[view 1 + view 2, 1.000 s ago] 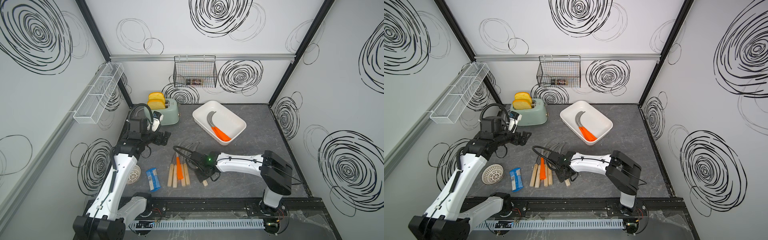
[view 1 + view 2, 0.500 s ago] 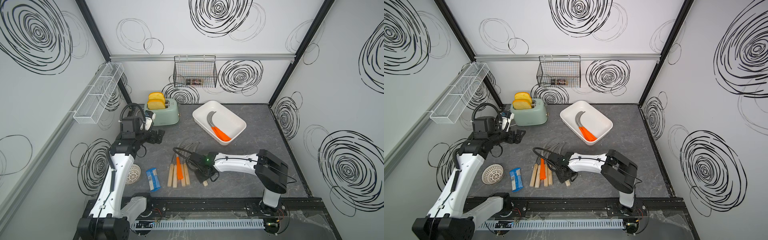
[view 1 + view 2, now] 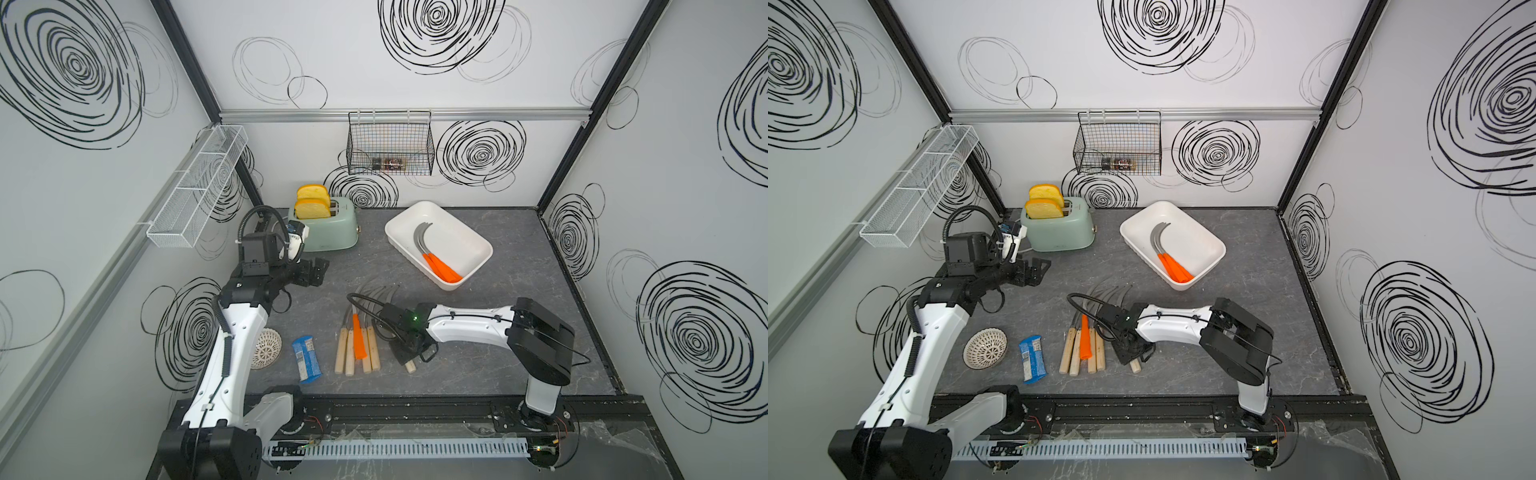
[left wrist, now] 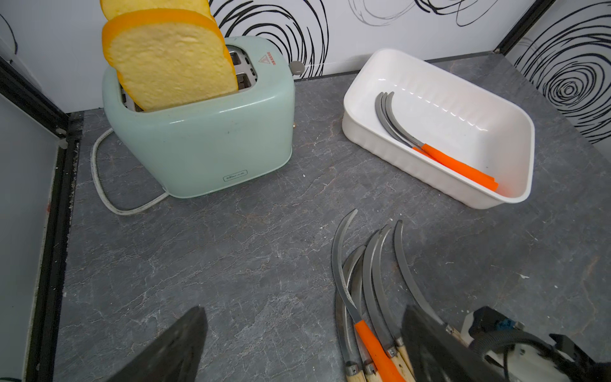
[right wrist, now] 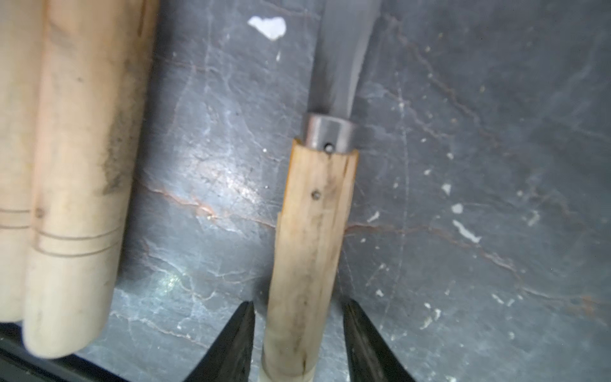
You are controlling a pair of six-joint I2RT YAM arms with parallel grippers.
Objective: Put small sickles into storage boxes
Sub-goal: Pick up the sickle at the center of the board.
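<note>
- Sickle w/ pale wooden handle (image 5: pixel 314 231) lies flat on the grey surface (image 5: pixel 479 132), apart from the others. Its metal collar and grey blade point away from the wrist cam.
- Low over that handle sits the right gripper (image 5: pixel 297 309). Its fingers (image 5: pixel 236 344) straddle the wood, one each side, at a narrow opening. A thin strip of surface shows btwn each tip and the handle, so not clamped.
- In both top views the right gripper (image 3: pixel 409 353) is just beside the main bunch. Only the handle's butt end pokes out from under it.
- Main bunch of small sickles (image 3: pixel 341 351): four wooden handles plus one orange handle (image 3: pixel 357 345), side by side and touching. Handles point toward the front rail, blades fan toward the back wall.
- The storage box (image 3: pixel 457 245), a white tub, stands on the surface toward the back, right of the toaster (image 3: pixel 332 232) and well apart from the bunch.
- Inside the box lie orange-handled sickles (image 3: pixel 440 266), at least two, stacked close together. Blades point at the back corner, handles at the near corner.
- The left gripper (image 3: pixel 316 272) is held above the surface in front of the toaster. Its fingers (image 4: pixel 178 344) stand wide apart w/ nothing btwn them.
- Two bread slices (image 3: pixel 311 208) stick up from the toaster slots.
- A blue packet (image 3: pixel 306 359) and a white perforated dome (image 3: pixel 268 349) lie left of the bunch, near the left arm.
- Black wire basket (image 3: pixel 390 145) hangs on the back wall; white mesh rack (image 3: pixel 195 187) hangs on the left wall.
</note>
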